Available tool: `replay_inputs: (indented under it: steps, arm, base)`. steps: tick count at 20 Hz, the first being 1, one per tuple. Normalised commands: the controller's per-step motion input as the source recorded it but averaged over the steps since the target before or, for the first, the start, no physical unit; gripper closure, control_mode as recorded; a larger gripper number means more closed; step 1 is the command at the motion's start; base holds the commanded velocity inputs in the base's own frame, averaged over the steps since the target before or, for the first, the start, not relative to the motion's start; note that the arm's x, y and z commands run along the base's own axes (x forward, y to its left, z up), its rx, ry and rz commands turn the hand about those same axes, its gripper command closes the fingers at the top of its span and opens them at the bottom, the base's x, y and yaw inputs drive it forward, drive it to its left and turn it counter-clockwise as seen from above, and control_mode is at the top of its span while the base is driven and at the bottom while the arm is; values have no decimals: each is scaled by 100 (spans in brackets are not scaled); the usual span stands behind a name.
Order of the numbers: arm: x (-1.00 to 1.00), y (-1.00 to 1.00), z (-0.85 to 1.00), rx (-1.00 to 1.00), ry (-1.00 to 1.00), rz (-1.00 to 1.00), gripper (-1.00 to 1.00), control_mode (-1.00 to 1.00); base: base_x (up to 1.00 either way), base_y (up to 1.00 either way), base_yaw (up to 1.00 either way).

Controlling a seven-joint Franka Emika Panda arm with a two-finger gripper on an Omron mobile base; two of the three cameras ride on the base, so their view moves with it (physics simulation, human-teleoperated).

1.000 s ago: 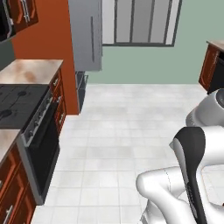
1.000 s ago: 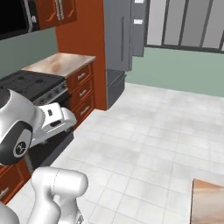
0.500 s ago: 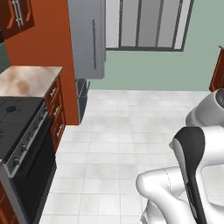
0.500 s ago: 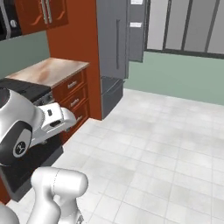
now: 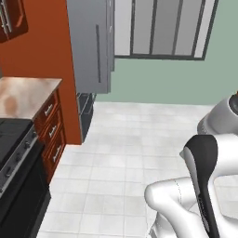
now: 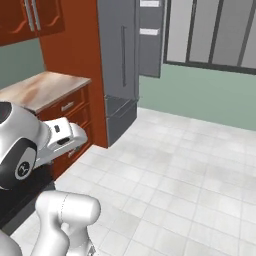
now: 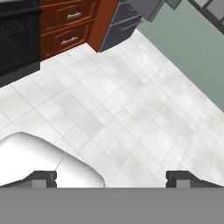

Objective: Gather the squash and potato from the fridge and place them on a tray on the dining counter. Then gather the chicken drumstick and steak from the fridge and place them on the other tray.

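So the hand (image 7: 111, 178) is spread wide with nothing in it, tips far apart over bare white floor tiles (image 7: 131, 109), well short of the fridge (image 5: 90, 46). The fridge is the target, standing at the far end past the red-brown cabinet panel (image 5: 44, 51). From the right base view its door (image 6: 150, 37) looks swung open, with white bins showing on it. I can't make out the squash, potato or meat inside from here, too dark and side-on.

My guess at the risks: on the near side of the fridge, the stove (image 5: 14, 172) and the drawers under the stone-topped bench (image 5: 28, 95) sit close to the arm's folded elbow, so cutting the approach tight could clip them. And coming in at this angle could bump the open door.
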Motion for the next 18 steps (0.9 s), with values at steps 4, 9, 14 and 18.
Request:
replay_inputs:
  steps: [4, 9, 14, 18]
  arm:
    - [0, 0, 0, 0, 0, 0, -100, 100]
    - [0, 0, 0, 0, 0, 0, -100, 100]
    - [0, 0, 0, 0, 0, 0, -100, 100]
    - [0, 0, 0, 0, 0, 0, -100, 100]
  base:
    - [61, -60, 13]
    - [56, -58, 12]
    - [51, -60, 13]
    - [44, -65, 15]
